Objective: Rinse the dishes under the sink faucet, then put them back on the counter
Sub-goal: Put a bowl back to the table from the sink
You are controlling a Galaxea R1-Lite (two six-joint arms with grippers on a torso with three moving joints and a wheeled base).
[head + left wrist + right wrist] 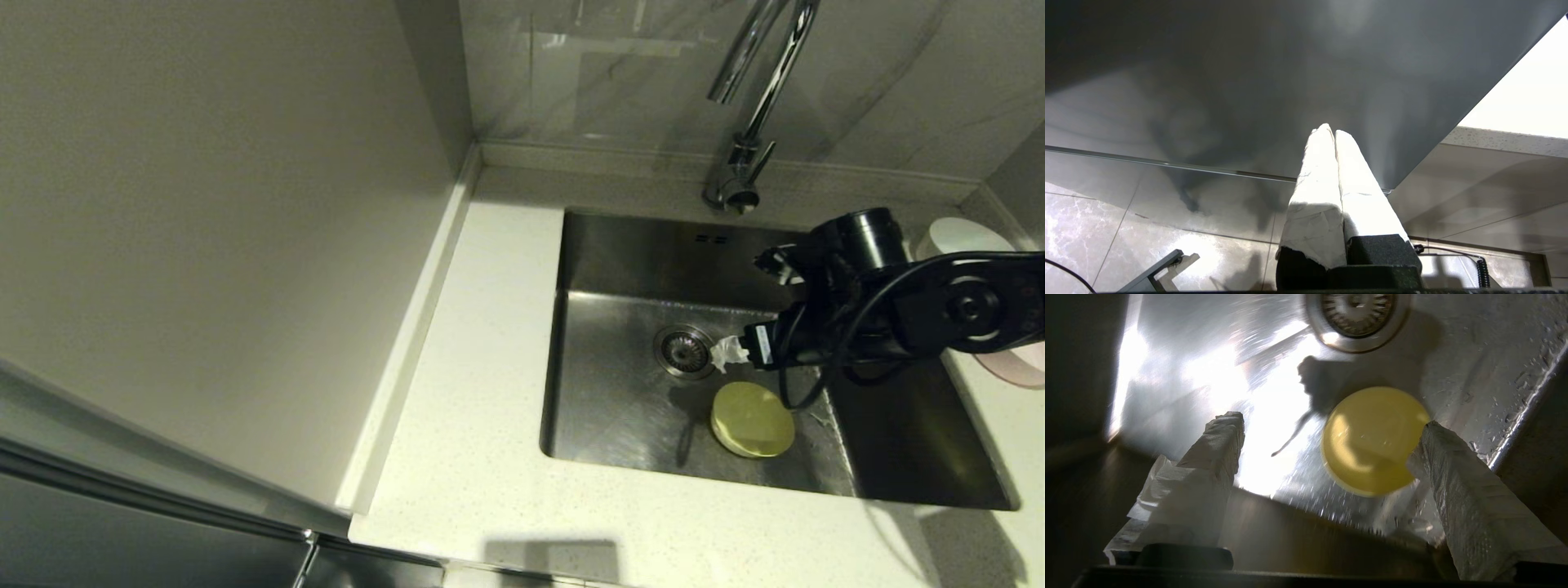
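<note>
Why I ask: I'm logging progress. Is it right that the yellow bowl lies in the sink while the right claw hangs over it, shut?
Not quite. The right wrist view shows the right claw open, empty. The yellow bowl does lie in the sink, below it.

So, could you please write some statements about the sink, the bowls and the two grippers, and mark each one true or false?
1. The yellow bowl lies on the floor of the sink. True.
2. The right gripper is shut on the yellow bowl. False: its fingers stand apart above the bowl and hold nothing.
3. The left gripper is open over the sink. False: its fingers are pressed together, away from the sink, beside a grey panel.
4. The white bowl stands on the counter right of the sink. True.
5. Water runs from the faucet. False: no stream shows.
</note>
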